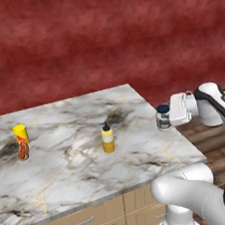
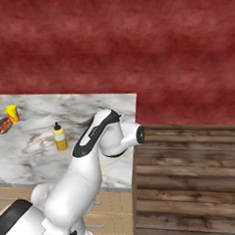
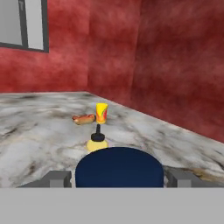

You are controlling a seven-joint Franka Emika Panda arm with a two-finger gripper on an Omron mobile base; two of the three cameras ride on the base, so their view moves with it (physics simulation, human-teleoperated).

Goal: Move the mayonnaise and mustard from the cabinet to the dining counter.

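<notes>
- The small squat white jar of mayonnaise with a dark blue lid (image 3: pixel 119 167) was by the right edge of the veined white-grey marble counter (image 1: pixel 65 161), between the wide-spread fingers (image 3: pixel 118 178).
- Whether they gripped it, I could not tell.
- The yellow mustard squeeze bottle with a black nozzle (image 1: pixel 107 138) stood mid-counter, apparently delivered.
- Left, by my judgement: setting down and releasing the jar.
</notes>
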